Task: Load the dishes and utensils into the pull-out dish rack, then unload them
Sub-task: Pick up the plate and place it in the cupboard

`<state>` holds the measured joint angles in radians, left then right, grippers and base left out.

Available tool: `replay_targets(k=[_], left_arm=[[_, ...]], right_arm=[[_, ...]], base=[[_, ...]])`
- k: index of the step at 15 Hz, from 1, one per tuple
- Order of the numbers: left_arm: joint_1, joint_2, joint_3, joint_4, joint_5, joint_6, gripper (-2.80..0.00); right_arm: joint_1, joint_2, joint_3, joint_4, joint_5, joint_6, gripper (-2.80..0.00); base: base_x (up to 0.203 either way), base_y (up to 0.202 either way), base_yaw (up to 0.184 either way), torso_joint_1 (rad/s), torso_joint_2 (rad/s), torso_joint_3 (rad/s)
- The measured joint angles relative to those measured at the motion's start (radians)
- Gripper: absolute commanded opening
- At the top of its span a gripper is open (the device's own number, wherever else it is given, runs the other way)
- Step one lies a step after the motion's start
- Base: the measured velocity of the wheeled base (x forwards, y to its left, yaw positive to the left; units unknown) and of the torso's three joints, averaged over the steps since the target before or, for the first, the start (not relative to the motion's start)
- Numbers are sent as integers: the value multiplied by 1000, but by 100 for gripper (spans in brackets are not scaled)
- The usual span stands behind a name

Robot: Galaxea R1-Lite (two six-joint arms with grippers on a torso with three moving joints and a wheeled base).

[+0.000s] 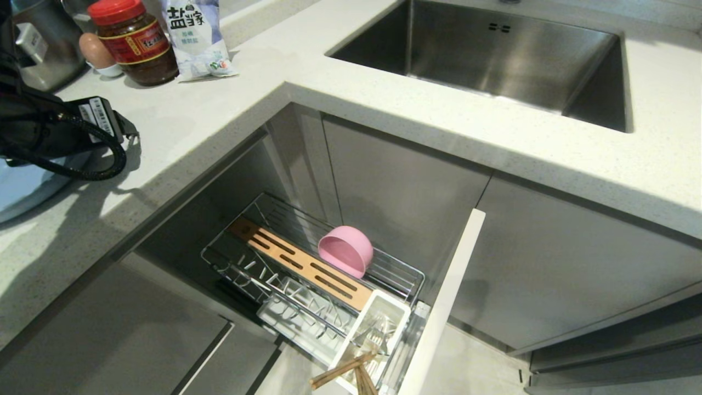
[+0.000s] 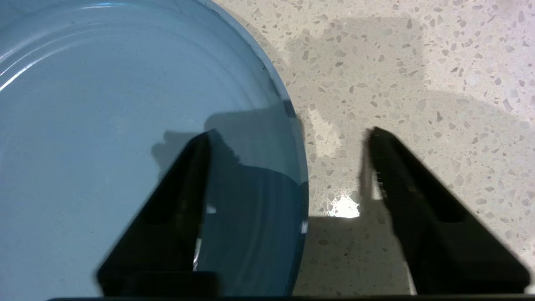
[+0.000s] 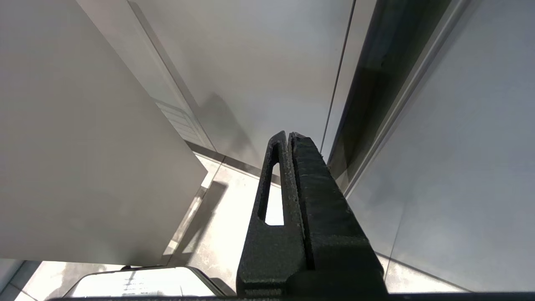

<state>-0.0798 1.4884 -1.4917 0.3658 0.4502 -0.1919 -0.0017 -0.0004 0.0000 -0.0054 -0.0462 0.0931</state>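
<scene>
The light-blue plate lies flat on the speckled counter; only a sliver of the plate shows at the far left of the head view, under my left arm. My left gripper is open and straddles the plate's rim, one finger over the plate and the other on the counter side. The pull-out dish rack stands drawn out below, and the pink bowl leans on its side in it. Wooden chopsticks and a metal fork stand in the white caddy. My right gripper is shut and parked by cabinet fronts.
The steel sink is set into the counter at the back right. A red-lidded jar, a salt bag, an egg and a steel pot crowd the back left. The rack's pale front panel juts out.
</scene>
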Motion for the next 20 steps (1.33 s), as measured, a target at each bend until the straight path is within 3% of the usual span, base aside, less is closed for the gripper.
replay_targets(k=[16,20], left_arm=[[-16,-62,8,8,-1,2,-280],[-73,-142,7,-5,4,3,-280]], right_arm=[[1,0,0,0,0,0,-280],[0,0,0,0,0,0,-280]], base=[[0,0,0,0,0,0],[0,0,0,0,0,0]])
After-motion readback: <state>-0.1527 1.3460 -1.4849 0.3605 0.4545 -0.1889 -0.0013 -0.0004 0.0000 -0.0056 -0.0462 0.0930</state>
